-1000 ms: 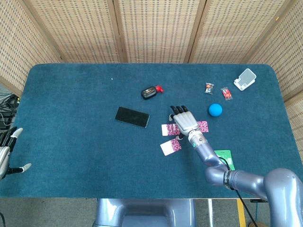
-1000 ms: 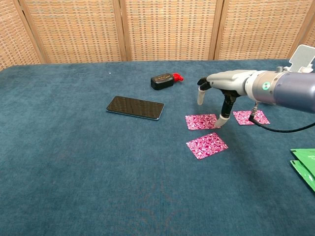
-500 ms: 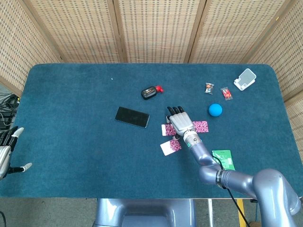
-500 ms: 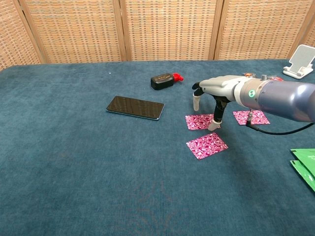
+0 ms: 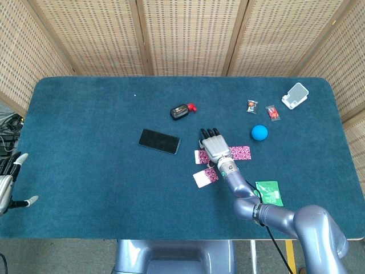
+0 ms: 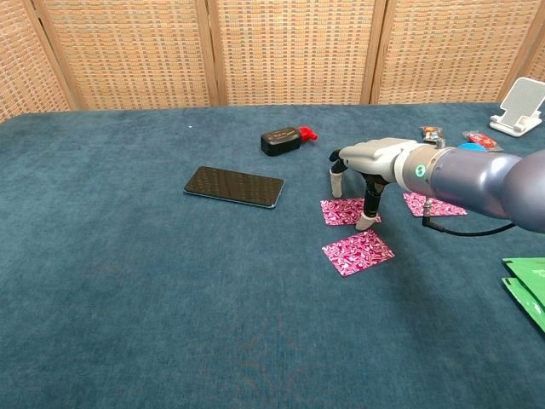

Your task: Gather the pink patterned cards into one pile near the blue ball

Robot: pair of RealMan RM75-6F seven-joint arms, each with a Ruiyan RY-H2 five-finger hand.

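Observation:
Three pink patterned cards lie on the blue cloth. The middle card (image 5: 200, 156) (image 6: 343, 211) sits under my right hand (image 5: 215, 147) (image 6: 368, 164), whose fingers point down and apart; one fingertip (image 6: 365, 223) touches the card's right edge. The near card (image 5: 204, 176) (image 6: 358, 252) lies free just in front. The right card (image 5: 243, 152) (image 6: 435, 205) is partly hidden by my forearm. The blue ball (image 5: 259, 132) rests beyond the right card. My left hand (image 5: 8, 184) hangs off the table's left edge, fingers spread and holding nothing.
A black phone (image 5: 159, 141) (image 6: 233, 187) lies left of the cards. A black device with a red cap (image 5: 181, 111) (image 6: 285, 139) sits behind them. Green packets (image 5: 269, 193) (image 6: 528, 285) are at the front right. A white stand (image 5: 295, 95) and two small wrappers (image 5: 251, 105) are at the back right.
My right hand has slid left, from between the middle and right cards to the middle card's right edge, uncovering more of the right card. The cards have not moved.

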